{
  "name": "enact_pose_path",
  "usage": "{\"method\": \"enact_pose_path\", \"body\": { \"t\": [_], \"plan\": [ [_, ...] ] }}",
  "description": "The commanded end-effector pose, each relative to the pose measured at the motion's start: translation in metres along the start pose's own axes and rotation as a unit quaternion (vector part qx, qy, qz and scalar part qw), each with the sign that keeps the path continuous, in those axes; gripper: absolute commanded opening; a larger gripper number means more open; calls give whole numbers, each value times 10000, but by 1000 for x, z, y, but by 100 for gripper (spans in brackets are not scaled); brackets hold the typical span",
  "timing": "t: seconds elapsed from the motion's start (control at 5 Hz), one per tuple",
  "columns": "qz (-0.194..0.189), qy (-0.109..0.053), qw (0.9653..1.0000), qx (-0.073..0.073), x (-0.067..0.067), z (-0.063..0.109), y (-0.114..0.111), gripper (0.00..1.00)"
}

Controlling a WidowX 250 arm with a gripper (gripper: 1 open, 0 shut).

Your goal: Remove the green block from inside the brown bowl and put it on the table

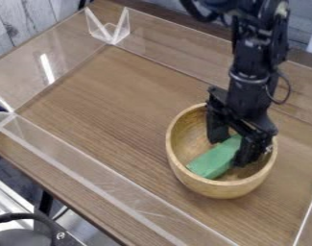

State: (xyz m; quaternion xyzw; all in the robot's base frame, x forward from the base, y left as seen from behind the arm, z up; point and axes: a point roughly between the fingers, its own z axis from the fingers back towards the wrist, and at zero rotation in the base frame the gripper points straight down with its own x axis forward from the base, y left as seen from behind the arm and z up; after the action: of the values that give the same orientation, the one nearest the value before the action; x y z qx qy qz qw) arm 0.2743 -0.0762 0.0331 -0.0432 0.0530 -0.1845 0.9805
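The brown bowl (192, 176) sits on the table (107, 106) at the right front. Inside it lies the green block (213, 160), a flat bright green bar slanting from the bowl's middle toward its near left wall. My gripper (238, 140) points straight down and stands open inside the bowl, its two black fingers straddling the upper right end of the block. One finger (217, 128) is to the left of that end, the other to the right. The far end of the block is hidden behind the fingers. I cannot tell whether the fingers touch it.
Low clear acrylic walls (68, 163) edge the tabletop on the left and front. A clear bracket (109, 27) stands at the far left corner. Bare wood-grain surface stretches left of the bowl.
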Motion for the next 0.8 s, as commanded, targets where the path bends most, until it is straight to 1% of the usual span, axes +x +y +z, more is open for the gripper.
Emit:
{"method": "enact_pose_path", "body": {
  "t": [0.0,0.2,0.4,0.6],
  "plan": [
    [59,-122,9999,30,6,7,4,100],
    [111,-53,9999,26,5,5,6,0],
    [86,-60,9999,7,7,4,7,0],
    [54,-103,9999,-3,9,8,9,0]
  ]
}}
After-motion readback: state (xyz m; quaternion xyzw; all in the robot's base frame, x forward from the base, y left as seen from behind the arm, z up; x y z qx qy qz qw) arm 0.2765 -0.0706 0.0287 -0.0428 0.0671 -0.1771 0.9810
